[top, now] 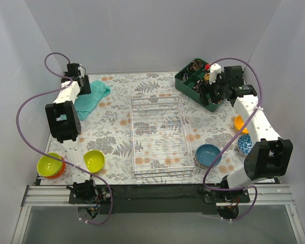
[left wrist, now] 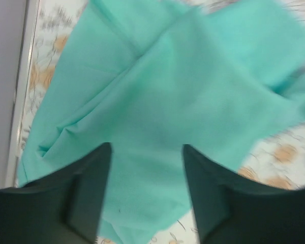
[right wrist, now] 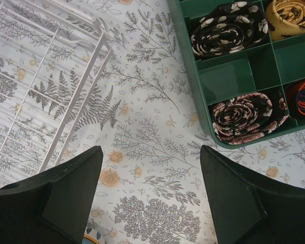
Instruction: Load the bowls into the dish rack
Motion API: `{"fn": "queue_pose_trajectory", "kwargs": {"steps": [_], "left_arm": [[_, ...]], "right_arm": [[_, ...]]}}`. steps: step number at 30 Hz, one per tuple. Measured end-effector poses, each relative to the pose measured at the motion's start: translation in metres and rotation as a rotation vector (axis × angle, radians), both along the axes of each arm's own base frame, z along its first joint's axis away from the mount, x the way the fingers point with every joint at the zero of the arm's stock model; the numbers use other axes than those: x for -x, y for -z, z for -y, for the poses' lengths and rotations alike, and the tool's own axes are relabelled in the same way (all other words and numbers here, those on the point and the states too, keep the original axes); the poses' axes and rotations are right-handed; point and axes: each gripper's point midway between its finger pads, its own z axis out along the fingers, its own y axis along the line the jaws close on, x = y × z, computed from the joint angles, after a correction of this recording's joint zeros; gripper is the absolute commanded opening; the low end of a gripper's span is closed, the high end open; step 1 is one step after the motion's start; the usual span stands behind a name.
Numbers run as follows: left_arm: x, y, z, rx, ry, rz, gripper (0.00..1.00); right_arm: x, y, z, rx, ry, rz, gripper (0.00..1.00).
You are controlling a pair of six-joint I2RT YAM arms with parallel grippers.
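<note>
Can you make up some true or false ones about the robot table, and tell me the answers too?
1. The dish rack has no bowls in it. True.
2. The blue bowl sits inside the green tray. False: it stands on the table, just right of the rack's near corner.
3. The left gripper is over a teal cloth. True.
4. The right gripper is holding a bowl. False: its fingers are wide apart and hold nothing, above bare table between the rack and the tray.
</note>
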Motion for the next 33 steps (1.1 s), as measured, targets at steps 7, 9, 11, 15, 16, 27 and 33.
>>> {"fn": "queue_pose_trajectory", "kwargs": {"steps": [7, 9, 11, 15, 16, 27, 33], "left_arm": [[-0.001, -0.142, 0.079, 0.09, 0.218, 0.276, 0.74], [0.01, -0.183, 0.097, 0.117, 0.277, 0.362, 0.74], [0.029, -0.211, 0.108, 0.143, 0.311, 0.417, 0.74], [0.058, -0.206, 0.117, 0.194, 0.327, 0.404, 0.73], [0.064, -0.195, 0.12, 0.212, 0.327, 0.378, 0.7], [0.135, -0.092, 0.208, 0.467, 0.503, 0.044, 0.73], [0.154, -0.109, 0.313, 0.417, 0.817, 0.019, 0.75]], "right_arm": [[-0.004, 0.008, -0.004, 0.039, -0.005, -0.014, 0.81], [-0.015, 0.013, -0.003, 0.057, 0.0, -0.022, 0.8], [-0.032, 0.019, -0.003, 0.079, -0.003, -0.027, 0.79], [-0.073, 0.022, -0.009, 0.109, -0.021, -0.005, 0.77], [-0.084, 0.023, -0.012, 0.113, -0.027, 0.004, 0.77], [-0.086, 0.007, -0.076, -0.008, -0.221, 0.028, 0.79], [-0.045, -0.009, -0.098, -0.042, -0.269, 0.027, 0.8]]}}
